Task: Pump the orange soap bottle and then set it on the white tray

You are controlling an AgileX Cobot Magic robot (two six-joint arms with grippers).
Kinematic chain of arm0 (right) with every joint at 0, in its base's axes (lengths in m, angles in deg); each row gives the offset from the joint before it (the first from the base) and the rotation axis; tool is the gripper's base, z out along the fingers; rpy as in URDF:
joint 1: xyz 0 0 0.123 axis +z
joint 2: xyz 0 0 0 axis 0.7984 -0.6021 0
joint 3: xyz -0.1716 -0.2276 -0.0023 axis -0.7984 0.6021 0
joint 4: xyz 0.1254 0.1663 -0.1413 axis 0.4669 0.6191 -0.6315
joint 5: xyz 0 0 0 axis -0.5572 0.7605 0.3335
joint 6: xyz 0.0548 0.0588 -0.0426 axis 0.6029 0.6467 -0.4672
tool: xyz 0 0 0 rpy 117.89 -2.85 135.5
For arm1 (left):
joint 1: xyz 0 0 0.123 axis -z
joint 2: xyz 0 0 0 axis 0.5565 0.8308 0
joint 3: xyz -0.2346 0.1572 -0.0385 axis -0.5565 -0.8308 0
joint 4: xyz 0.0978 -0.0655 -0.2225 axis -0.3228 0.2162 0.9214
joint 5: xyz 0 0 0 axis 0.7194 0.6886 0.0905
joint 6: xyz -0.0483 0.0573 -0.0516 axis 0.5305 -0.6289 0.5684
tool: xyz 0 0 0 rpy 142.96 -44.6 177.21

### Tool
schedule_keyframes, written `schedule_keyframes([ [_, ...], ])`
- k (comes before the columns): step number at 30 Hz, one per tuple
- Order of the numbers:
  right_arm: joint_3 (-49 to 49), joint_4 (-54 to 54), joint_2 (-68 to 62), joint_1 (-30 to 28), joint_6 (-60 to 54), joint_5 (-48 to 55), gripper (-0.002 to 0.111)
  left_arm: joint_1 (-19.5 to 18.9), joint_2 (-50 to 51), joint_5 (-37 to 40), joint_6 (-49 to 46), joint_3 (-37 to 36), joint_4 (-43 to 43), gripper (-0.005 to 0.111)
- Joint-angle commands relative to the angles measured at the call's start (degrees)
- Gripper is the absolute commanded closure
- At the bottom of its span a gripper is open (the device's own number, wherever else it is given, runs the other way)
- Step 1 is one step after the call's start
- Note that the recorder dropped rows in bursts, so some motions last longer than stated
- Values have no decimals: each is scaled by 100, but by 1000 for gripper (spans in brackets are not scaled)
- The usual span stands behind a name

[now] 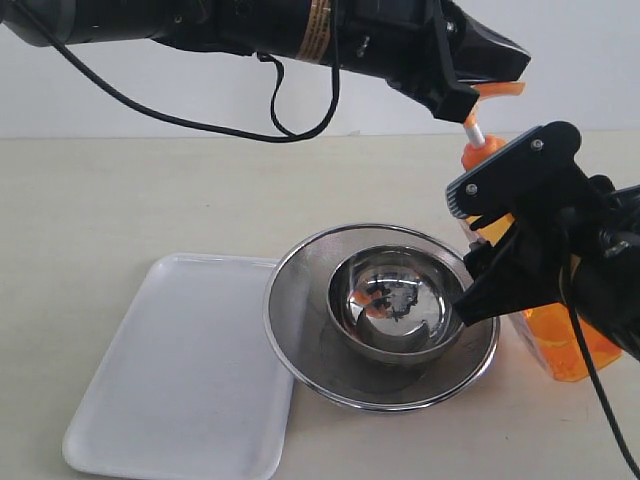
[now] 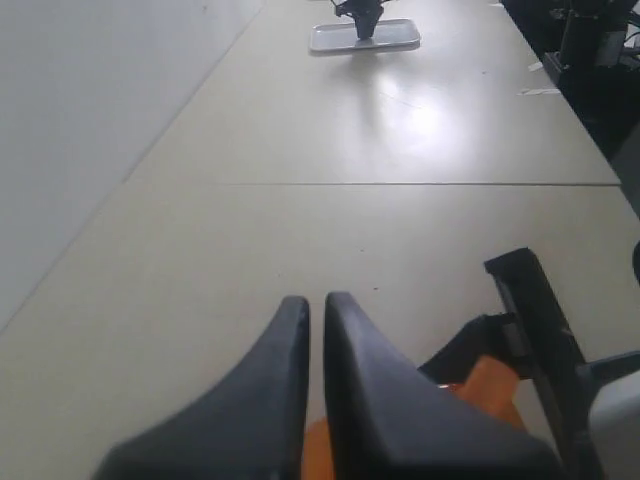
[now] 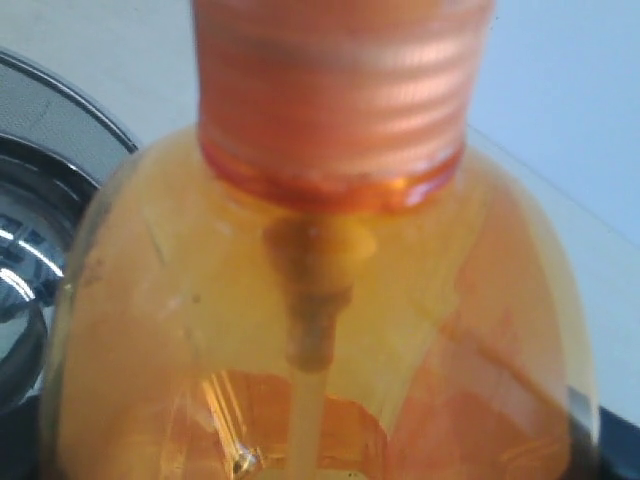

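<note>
The orange soap bottle (image 1: 565,345) is held tilted above the right of the table, just beside the steel strainer. My right gripper (image 1: 464,255) is shut on its body, one finger on each side. In the right wrist view the bottle (image 3: 330,300) fills the frame, with its ribbed collar on top. The white stem (image 1: 472,128) is extended under the orange pump head (image 1: 503,90). My left gripper (image 1: 510,62) reaches across from the left, shut and empty, its tips resting on or just above the pump head (image 2: 322,452). The white tray (image 1: 180,370) lies empty at the front left.
A round steel mesh strainer (image 1: 300,340) with a shiny steel bowl (image 1: 350,300) inside sits between the tray and the bottle, touching the tray's right edge. A black cable (image 1: 300,130) loops down from the left arm. A second tray (image 2: 365,38) lies far down the table.
</note>
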Motion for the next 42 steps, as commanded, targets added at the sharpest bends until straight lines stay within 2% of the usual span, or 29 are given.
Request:
schedule_keyframes([
  [1, -59, -253, 39, 8, -79, 316, 108, 24, -73, -410, -27, -44, -33, 102],
  [6, -59, -253, 39, 8, -79, 316, 108, 24, -126, -809, 198, -55, -33, 102],
  [28, -59, -253, 39, -1, -184, 503, 108, -165, -647, -478, 102, -1284, -33, 102],
  [34, -59, -253, 39, -1, -184, 503, 108, -165, -789, -478, 59, -1308, -33, 102],
  [42, -59, -253, 39, -1, -142, 503, 108, -165, -1494, -410, 59, -1308, -33, 102],
])
